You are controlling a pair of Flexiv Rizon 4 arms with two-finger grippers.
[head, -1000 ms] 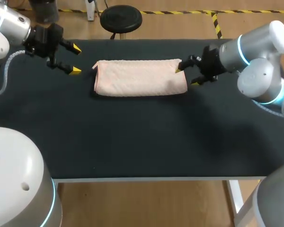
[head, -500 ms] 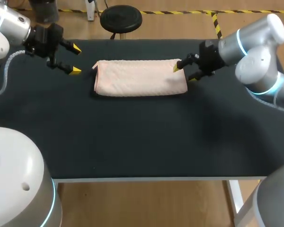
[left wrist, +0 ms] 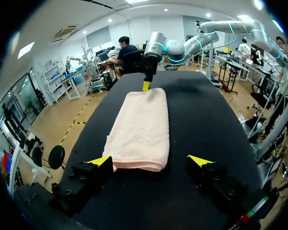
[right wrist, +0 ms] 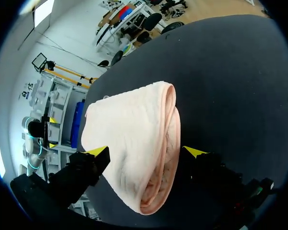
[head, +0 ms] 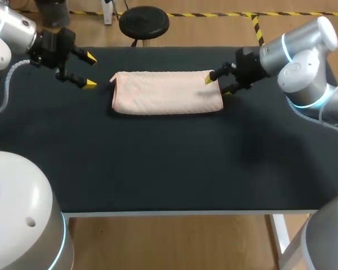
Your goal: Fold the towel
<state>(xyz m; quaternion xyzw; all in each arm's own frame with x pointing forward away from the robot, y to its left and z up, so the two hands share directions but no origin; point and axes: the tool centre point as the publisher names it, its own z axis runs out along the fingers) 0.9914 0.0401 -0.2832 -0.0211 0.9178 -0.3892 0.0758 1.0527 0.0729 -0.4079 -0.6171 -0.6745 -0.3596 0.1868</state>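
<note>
Two spread pincers: left gripper [head: 90, 70] clear of folded towel [head: 167, 93], right gripper [head: 218, 85] straddling its end; black table [head: 158, 163].

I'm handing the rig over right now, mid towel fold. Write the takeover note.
Left gripper: open, fingers empty, beyond the left end of the pale pink cloth towel, not touching it.
Right gripper: open, fingers straddling the towel's right end, not clamped.
Towel lies on the black table, already folded into a long strip.
Left to do: probably one more fold, end to end; nothing gripped yet.
</note>
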